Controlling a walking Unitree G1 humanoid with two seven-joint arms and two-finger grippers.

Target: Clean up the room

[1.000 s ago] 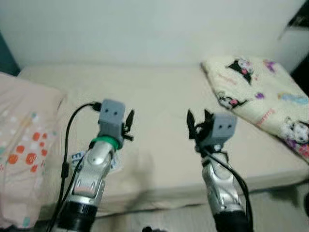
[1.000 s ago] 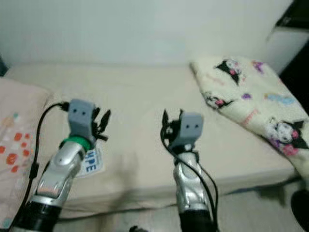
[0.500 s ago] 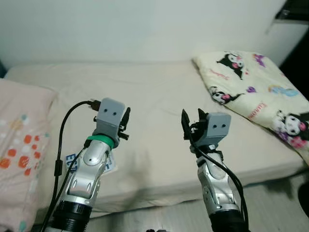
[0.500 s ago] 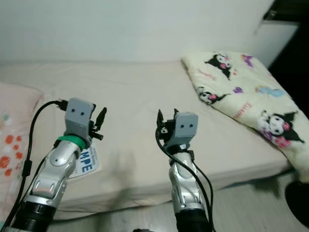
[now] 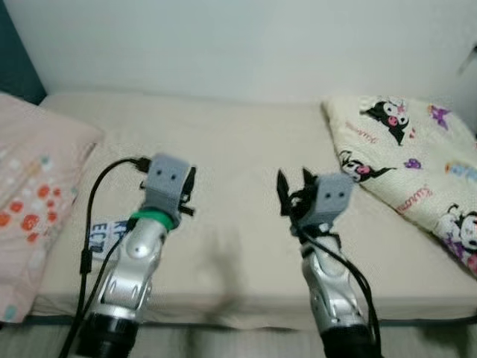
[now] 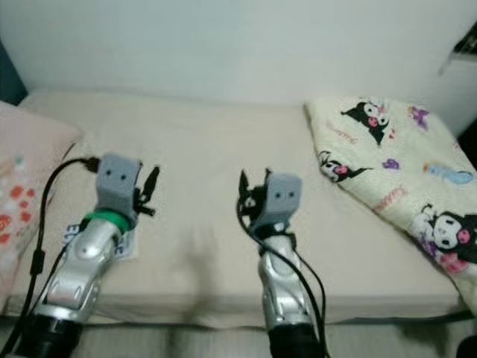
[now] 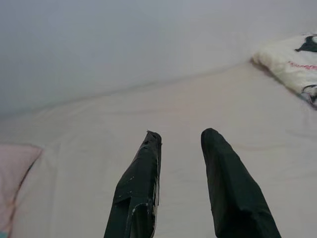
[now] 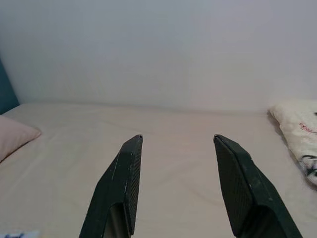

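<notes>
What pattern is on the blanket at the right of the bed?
Cream blanket printed with black-and-pink cartoon characters, clearest in the left eye view.

Soft, even indoor light; head views slightly blurred, faint arm shadows on the bed [image 5: 246, 149].

Ahead of both end effectors the bed [image 5: 238, 142] lay bare up to the wall [image 5: 246, 37], giving open passage. Left of the left end effector [image 5: 188, 186] a pink pillow [image 5: 33, 194] blocked the way; a printed card [image 5: 104, 233] lay just beside it. Right of the right end effector [image 5: 293, 195], a cartoon-print blanket [image 5: 417, 164] rose.
</notes>
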